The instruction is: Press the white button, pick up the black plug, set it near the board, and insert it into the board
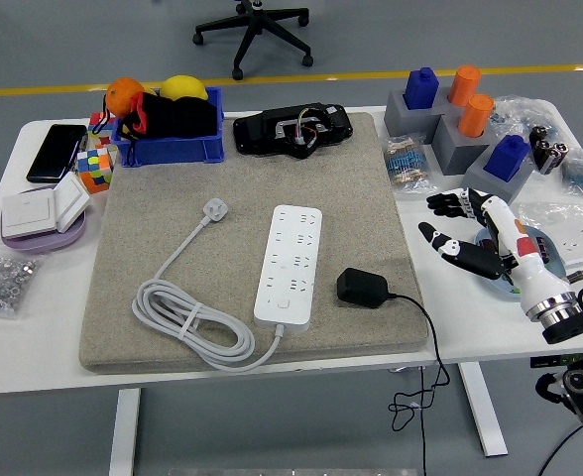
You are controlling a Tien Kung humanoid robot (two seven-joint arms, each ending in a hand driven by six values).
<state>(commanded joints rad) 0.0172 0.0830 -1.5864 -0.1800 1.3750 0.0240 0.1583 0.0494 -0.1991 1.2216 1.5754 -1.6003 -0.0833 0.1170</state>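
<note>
At the right edge of the white bench [34,352], the robot's right hand [475,233] hovers with its black fingers [460,203] spread and relaxed, grasping nothing, its white-and-black palm turned toward the mat. The left hand is out of view. Just left of the hand, well apart from it, the black plug [362,287] lies on the beige felt mat [133,297] near the mat's right border, its thin black cord [425,342] trailing off the bench's front edge and hanging below. Beside the plug to the left, close but not touching, sits the long white power strip board [290,264], lying lengthwise with its own white button [285,290] toward the near end; I cannot tell whether that button is pressed. The board's grey-white cable [187,317] loops in coils on the mat's near left part and ends in a white three-pin plug [216,208] further back. At the mat's far edge rests a black oblong device [291,129] with wires. Behind the hand stand grey blocks [455,139] holding blue and orange pegs. On the far left are a blue plastic bin [168,149], a colourful puzzle cube [95,169], a black phone [58,151] and a white wall switch [46,208] on a lilac plate.
</note>
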